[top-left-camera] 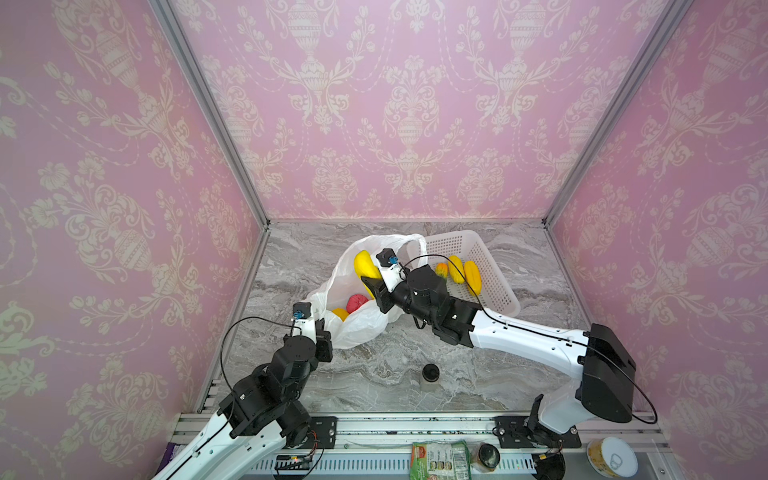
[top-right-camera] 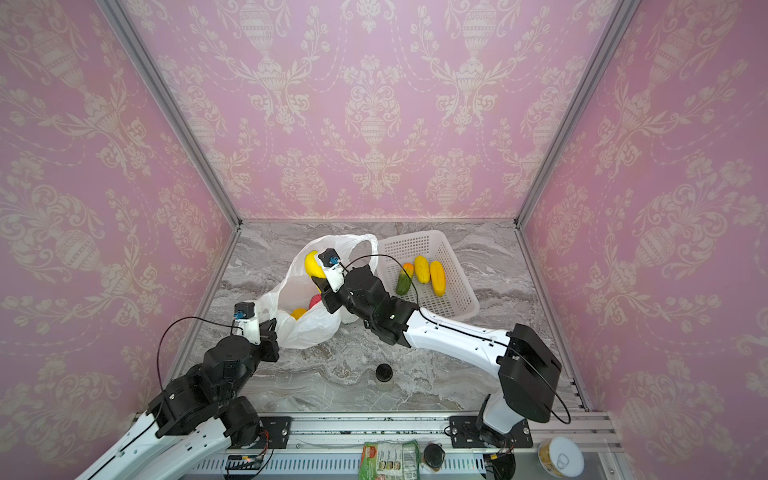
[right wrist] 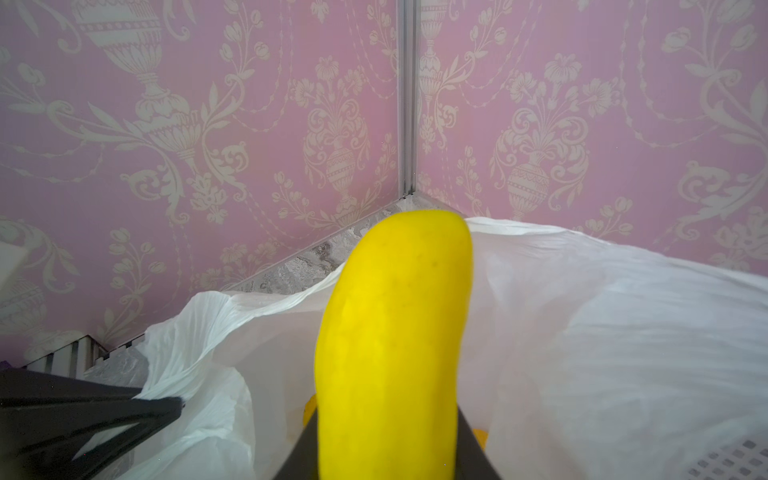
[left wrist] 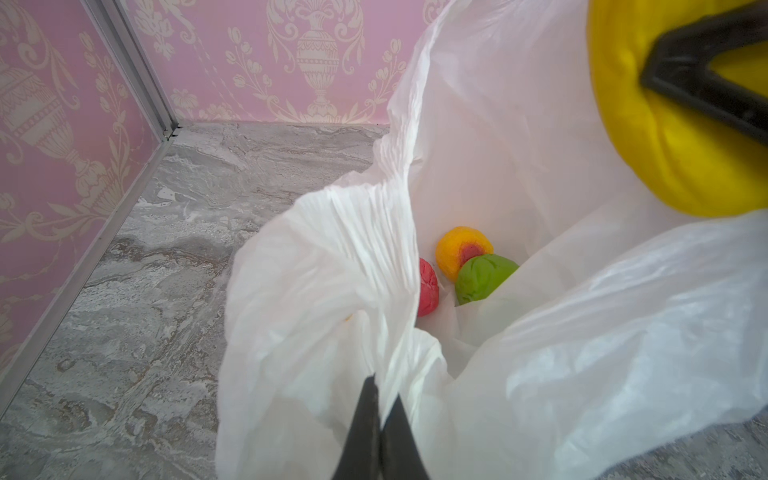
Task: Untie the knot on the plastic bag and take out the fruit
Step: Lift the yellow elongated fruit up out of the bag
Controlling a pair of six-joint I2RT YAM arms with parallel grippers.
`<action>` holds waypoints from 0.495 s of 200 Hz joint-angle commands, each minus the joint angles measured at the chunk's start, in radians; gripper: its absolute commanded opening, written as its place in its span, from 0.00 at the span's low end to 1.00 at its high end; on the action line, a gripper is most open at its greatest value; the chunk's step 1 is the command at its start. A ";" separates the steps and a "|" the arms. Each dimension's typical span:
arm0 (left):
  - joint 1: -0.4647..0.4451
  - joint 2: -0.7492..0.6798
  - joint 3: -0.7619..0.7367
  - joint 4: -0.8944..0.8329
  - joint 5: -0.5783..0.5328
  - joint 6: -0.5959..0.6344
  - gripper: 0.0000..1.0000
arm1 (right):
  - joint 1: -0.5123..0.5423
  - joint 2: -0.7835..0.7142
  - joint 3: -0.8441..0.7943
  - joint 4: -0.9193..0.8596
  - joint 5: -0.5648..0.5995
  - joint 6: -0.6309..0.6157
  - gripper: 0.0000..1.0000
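The left claw [left wrist: 385, 390] is clenched on a gathered fold at the rim of the one plastic bag [top-left-camera: 361, 324], its two black fingers [left wrist: 365, 419] pressed together with the white film pinched between them; the bag lies on the grey marble desk [top-left-camera: 374, 374] with its mouth standing open, spreading from that claw towards the right claw [top-left-camera: 370, 282]; the right claw grasps one yellow fruit [right wrist: 395, 332], long and smooth, with a finger on each side, and the fruit juts out past the fingertips over the bag's open mouth; ahead of the left claw, down inside the bag, four pieces lie close together: one red piece [left wrist: 428, 286], one orange-yellow piece [left wrist: 461, 251] with a red blush, one green piece [left wrist: 484, 278] that touches the orange-yellow one, and a second orange-yellow piece by the red one; on the side of the right claw away from the left claw, one white perforated basket [top-left-camera: 496, 286] stands on the desk just beside the bag and holds three pieces side by side: one green-and-orange piece [top-right-camera: 404, 279] and two long yellow pieces [top-right-camera: 422, 269] [top-right-camera: 437, 277]; that makes eight pieces in view, one held, four in the bag, three in the basket; one small dark-lidded jar [top-left-camera: 430, 372] stands alone on the desk, nearer the arms' bases than either claw, well apart from bag and basket.
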 commanded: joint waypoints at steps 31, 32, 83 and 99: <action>-0.003 0.012 -0.007 0.004 0.002 -0.010 0.00 | -0.143 -0.049 -0.110 0.231 -0.347 0.265 0.29; -0.003 0.011 -0.007 0.004 0.002 -0.010 0.00 | -0.144 -0.049 -0.109 0.231 -0.347 0.265 0.30; -0.003 0.000 -0.008 0.002 -0.001 -0.007 0.00 | -0.131 -0.013 -0.096 0.132 -0.230 0.223 0.40; -0.003 0.002 -0.008 0.003 0.005 -0.009 0.00 | -0.130 -0.009 -0.111 0.124 -0.180 0.208 0.32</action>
